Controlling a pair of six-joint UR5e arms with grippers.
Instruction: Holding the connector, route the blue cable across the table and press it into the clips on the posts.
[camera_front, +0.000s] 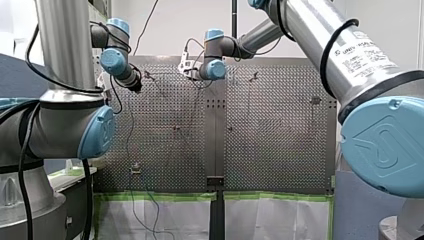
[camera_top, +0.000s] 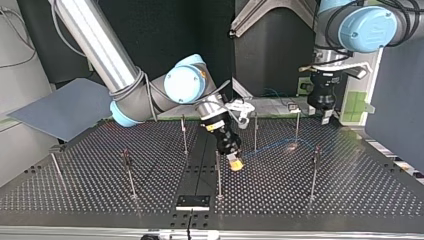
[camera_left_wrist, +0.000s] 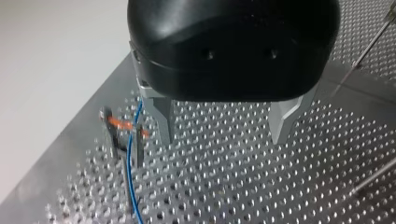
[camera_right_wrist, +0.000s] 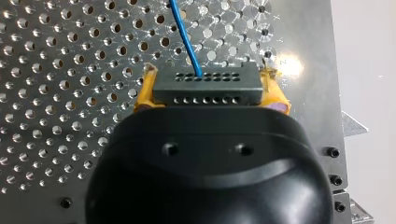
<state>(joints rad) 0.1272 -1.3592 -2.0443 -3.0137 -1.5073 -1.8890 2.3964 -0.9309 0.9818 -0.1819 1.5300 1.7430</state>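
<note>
Table: carries upright posts, standing apart in rows across it.

Right end effector: low over the table's middle in the top view, just to the right of the near middle post.

Connector: between the right end effector's fingers.

Cable: leaves the connector ahead of that end effector. In the top view it runs over the table toward the right.

Left end effector: above the table's far right edge in the top view, fingers apart.

Clip: on a post just beside the left end effector. The cable passes it; whether it is seated cannot be told.
</note>
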